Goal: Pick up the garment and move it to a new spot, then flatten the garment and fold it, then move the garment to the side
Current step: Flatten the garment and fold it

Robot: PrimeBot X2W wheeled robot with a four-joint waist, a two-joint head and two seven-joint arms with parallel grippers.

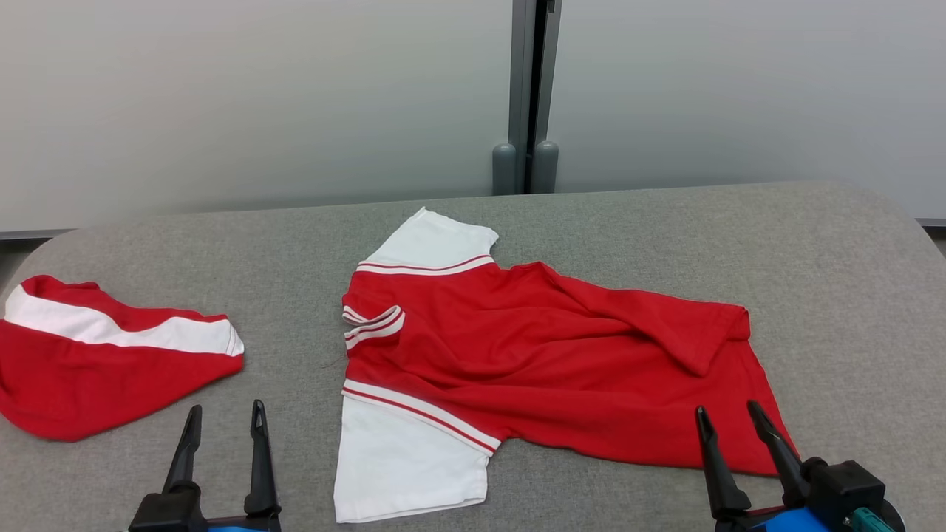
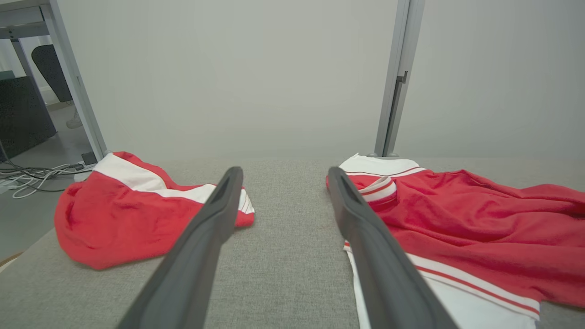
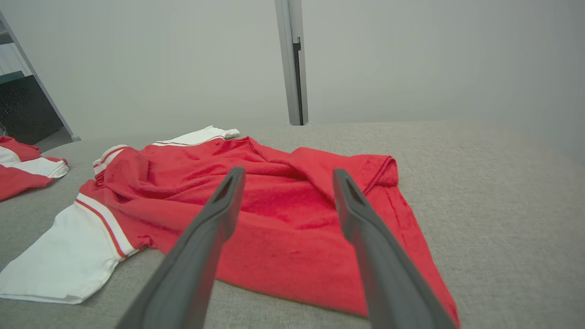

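Left gripper (image 1: 227, 406) low left, fingers spread wide, holding nothing, over bare grey table (image 1: 628, 222). Second red-and-white garment (image 1: 96, 369) bunched at the table's left edge. Target garment (image 1: 532, 347), red with white sleeves, lies rumpled mid-table, collar facing left. Right gripper (image 1: 726, 407) wide apart, empty, at its near right hem; contact unclear.

1. Two shirts lay there: a spread shirt (image 1: 547, 355) at the centre, a bunched shirt (image 1: 96, 362) at nine o'clock.
2. Two grippers showed: left gripper (image 1: 226, 406) at seven o'clock, right gripper (image 1: 726, 407) at five.
3. One table (image 1: 665, 236) held both shirts.
4. One post (image 1: 526, 96) stood at twelve o'clock.
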